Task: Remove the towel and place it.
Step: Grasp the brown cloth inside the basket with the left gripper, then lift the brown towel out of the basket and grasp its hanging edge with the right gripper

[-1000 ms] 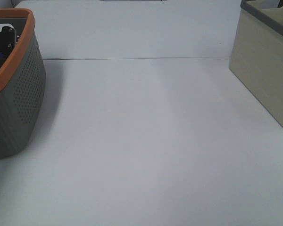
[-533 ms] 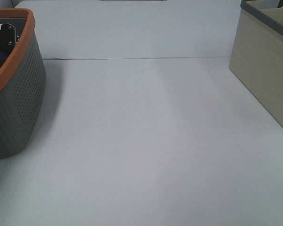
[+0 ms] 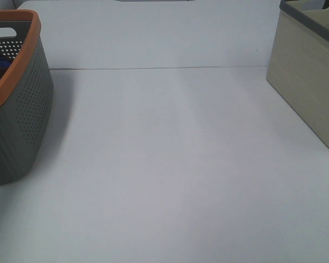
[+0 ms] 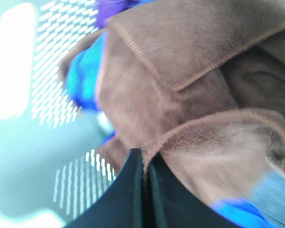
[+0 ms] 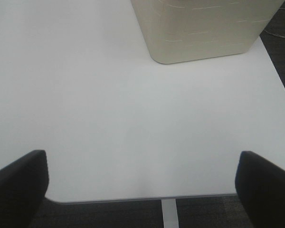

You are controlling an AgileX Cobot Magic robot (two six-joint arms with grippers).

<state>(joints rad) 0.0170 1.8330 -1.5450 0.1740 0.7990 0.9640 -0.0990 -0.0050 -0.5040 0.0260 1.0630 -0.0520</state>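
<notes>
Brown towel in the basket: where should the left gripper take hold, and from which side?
Pinch the raised hem ridge of the brown towel, right at the tips of the left gripper, coming from above: the basket walls close off the sides. That fold stands proud of the pile, so a shallow pinch should miss the blue cloth beside it.
</notes>
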